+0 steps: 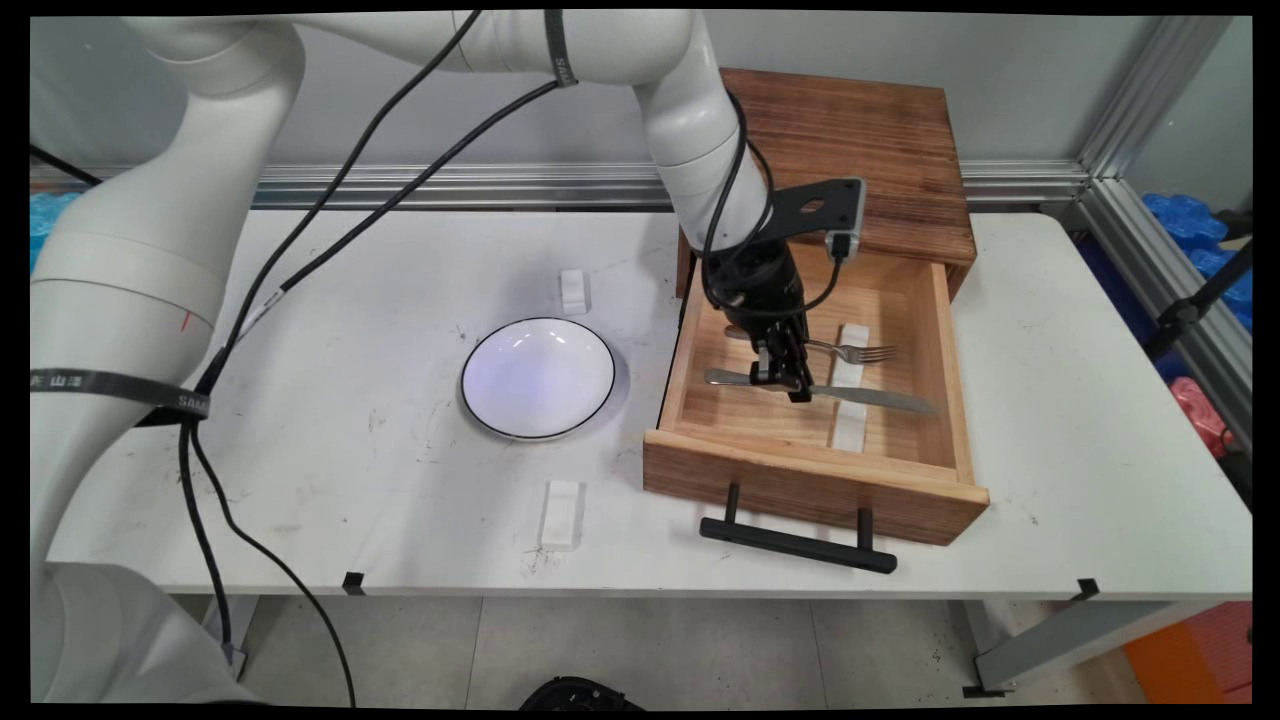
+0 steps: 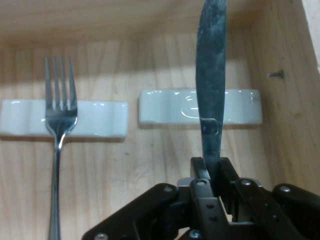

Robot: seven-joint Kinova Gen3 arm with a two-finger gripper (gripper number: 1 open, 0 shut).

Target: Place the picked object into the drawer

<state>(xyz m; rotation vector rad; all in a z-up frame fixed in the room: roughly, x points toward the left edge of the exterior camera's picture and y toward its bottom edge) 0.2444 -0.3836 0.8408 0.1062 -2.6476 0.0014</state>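
Arm reaches down into the open wooden drawer [image 1: 790, 450] at the right of the white surface [image 1: 400, 480]. Tool [image 1: 785, 378] sits low inside the drawer, its fingers [image 2: 227, 172] drawn tight on a table knife [image 1: 880, 398], gripping it by the handle end; blade runs out past the fingers toward the drawer's right wall. From the hand view the knife [image 2: 210, 85] crosses over a white ceramic rest [image 2: 240, 106]. A fork [image 1: 860, 351] lies just behind the knife, apart from it, tines on a second white rest [image 2: 95, 119]; in the hand view the fork [image 2: 60, 120] is left of the knife. Drawer juts from a dark wooden cabinet [image 1: 860, 150], black handle [image 1: 797, 543] facing the near edge. On the surface left of the drawer: a white plate with a dark rim [image 1: 538, 378], one small white rest behind it [image 1: 574, 290], another in front near the edge [image 1: 561, 512].
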